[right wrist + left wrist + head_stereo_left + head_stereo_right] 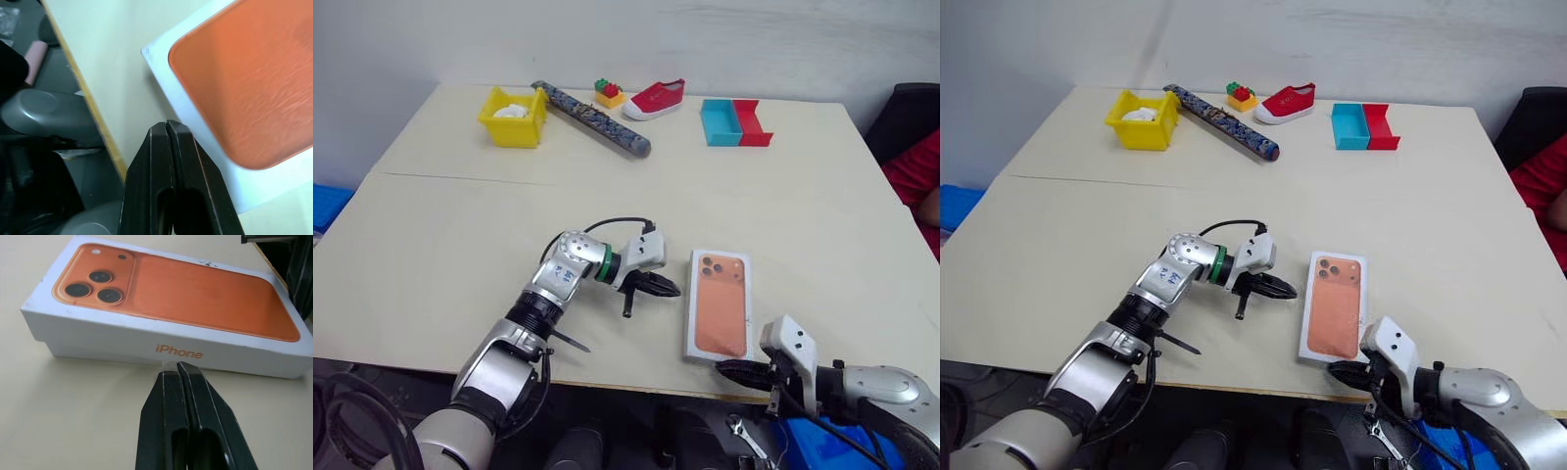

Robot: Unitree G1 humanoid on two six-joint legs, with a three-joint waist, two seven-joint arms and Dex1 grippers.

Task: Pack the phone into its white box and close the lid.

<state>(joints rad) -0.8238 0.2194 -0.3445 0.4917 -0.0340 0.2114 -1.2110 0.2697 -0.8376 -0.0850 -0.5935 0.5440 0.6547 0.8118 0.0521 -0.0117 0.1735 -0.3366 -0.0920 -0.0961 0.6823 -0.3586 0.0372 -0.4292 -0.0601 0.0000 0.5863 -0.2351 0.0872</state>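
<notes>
The white box (720, 305) lies closed near the table's front edge, with the lid (166, 289) seated on it. The lid's top carries an orange picture of a phone's back and its side reads "iPhone". The phone itself is hidden. My left gripper (672, 289) is shut and empty, and its tips (178, 366) are at the middle of the box's left long side. At the table's front edge my right gripper (724, 370) is also shut and empty, its tips (166, 125) at the middle of the box's near short side.
Along the far edge stand a yellow bin (514, 119), a patterned tube (594, 120), toy bricks (609, 94), a red shoe (656, 99) and a blue tray (721, 122) joined to a red tray (755, 122). A person's red sleeve (915, 176) shows at the right.
</notes>
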